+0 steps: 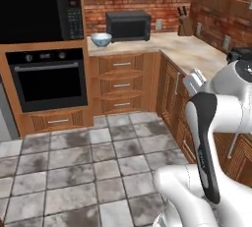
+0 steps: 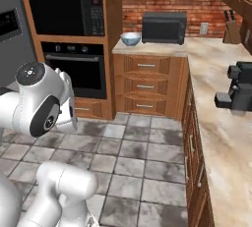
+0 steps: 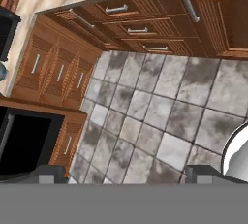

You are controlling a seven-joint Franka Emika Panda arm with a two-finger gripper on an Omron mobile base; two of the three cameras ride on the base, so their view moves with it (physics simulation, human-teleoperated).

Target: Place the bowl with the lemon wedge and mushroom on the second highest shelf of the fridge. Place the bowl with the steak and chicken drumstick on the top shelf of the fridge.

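Tool [image 3: 126, 173] spread wide, holding nothing (grey floor tiles [image 3: 145, 116] far beneath its tips).

I see my white arm [image 2: 42, 103] rising at lower left over the grey tiled floor [image 2: 133, 157]. Ahead, a pale bowl [image 2: 130, 38] sits on the counter [image 2: 216, 98] beside a black microwave [image 2: 164, 27]. A knife block [image 2: 231, 30] stands far right, a dark coffee machine [image 2: 238, 88] nearer, the wall oven [image 2: 74, 69] left.
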